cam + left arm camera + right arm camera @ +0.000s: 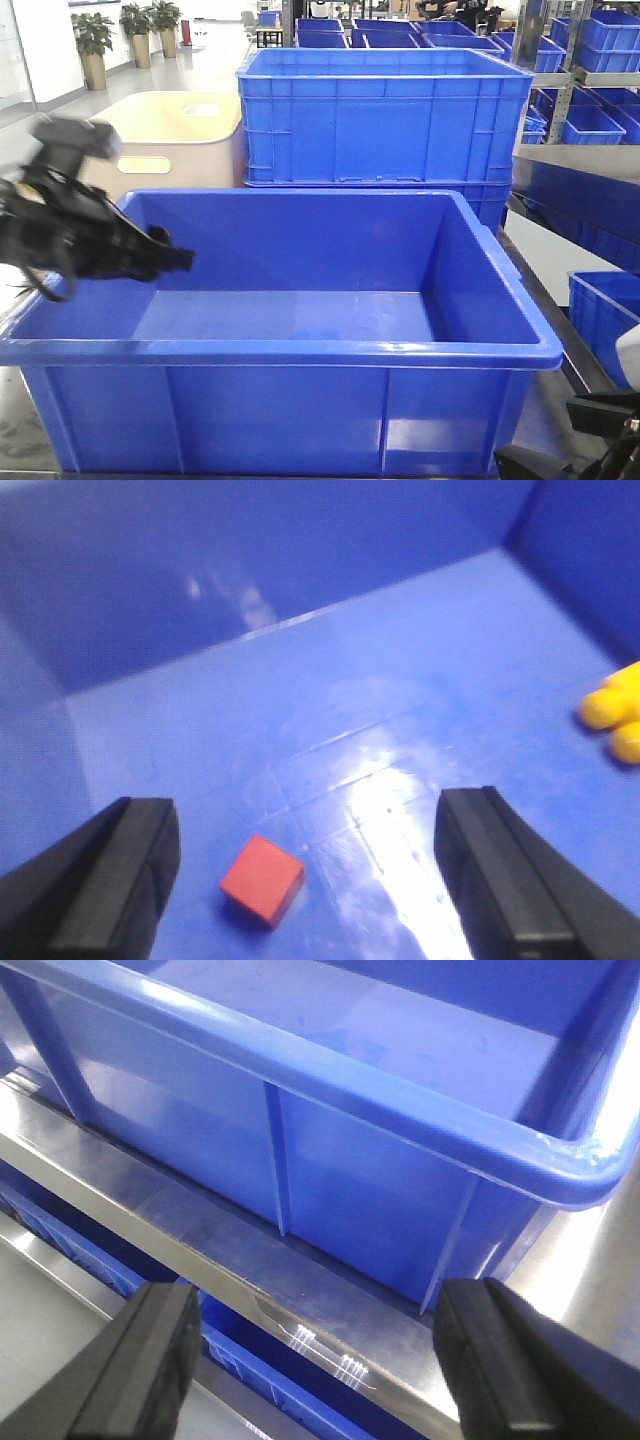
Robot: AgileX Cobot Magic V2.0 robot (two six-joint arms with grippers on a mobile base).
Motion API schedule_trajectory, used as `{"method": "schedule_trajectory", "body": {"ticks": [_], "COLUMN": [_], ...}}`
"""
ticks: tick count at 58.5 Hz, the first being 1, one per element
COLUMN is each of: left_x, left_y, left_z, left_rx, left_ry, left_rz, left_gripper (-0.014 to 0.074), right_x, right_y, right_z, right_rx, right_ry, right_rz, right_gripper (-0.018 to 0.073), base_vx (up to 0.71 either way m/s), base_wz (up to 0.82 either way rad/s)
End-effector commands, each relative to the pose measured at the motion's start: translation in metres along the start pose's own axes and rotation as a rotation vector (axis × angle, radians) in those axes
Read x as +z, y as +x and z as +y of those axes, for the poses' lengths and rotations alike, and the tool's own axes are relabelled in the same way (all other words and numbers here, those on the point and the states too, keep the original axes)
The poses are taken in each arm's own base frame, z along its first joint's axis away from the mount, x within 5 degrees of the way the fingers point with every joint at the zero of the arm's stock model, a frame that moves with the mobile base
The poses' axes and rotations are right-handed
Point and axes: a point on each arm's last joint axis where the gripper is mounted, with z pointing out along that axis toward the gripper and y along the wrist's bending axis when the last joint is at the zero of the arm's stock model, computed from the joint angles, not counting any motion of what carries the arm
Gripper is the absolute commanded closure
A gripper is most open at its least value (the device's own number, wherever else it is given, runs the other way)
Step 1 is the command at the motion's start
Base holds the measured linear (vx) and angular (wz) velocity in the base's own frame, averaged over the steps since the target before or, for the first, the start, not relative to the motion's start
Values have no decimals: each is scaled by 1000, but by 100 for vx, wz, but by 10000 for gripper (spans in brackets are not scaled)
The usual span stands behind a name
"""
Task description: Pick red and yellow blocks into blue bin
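One small plain red cube (262, 880) lies between the wide-open, empty left gripper's (305, 880) jaws in the large blue rectangular plastic bin (300, 610); one studded yellow plastic brick (615, 715) sits far right (right gripper (310, 1360) likewise spread, empty).

Steel bench (330, 1305) with worn, reflective surface. Blue bin (360, 1160) standing directly on it, set close to the front edge.

Left tool (305, 880): jaws wide apart, nothing between them.
Red cube (262, 879): on the blue bin (300, 610) floor, near the left jaw.
Yellow brick (615, 712): at the right edge, well apart from the cube.
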Motion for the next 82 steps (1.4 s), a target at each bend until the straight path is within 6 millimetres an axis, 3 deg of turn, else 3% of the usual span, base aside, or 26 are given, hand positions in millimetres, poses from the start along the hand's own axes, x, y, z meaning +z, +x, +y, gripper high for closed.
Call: {"method": "schedule_trajectory", "body": {"ticks": [1, 11, 20, 30, 37, 45, 57, 82], "left_x": [-60, -120, -145, -164, -169, -162, -147, -144], "left_y": [-20, 0, 40, 85, 115, 145, 168, 173], "left_z": [-14, -31, -40, -48, -50, -44, -30, -28], "left_rx": [6, 64, 49, 35, 40, -78, -181, -130], "left_ry": [22, 49, 60, 57, 43, -31, -169, -182], "left_rz": [-156, -204, -214, -223, -203, -140, -53, -26], "left_gripper": [-32, -22, -6, 11, 11, 11, 27, 442], "right_x": [-6, -6, -6, -9, -21, -29, -36, -37], "right_y": [-13, -11, -9, 4, 15, 38, 58, 59], "right_z": [-1, 0, -1, -13, -19, -16, -12, -11], "right_rx": [-10, -15, 31, 137, 158, 161, 152, 107], "right_ry": [18, 9, 21, 157, 258, 260, 258, 246], "right_rz": [-94, -65, -46, 78, 134, 115, 82, 94], "right_gripper": [29, 29, 29, 29, 34, 49, 103, 553], "base_vx": [0, 0, 0, 0, 0, 0, 0, 0], "base_wz": [0, 0, 0, 0, 0, 0, 0, 0]}}
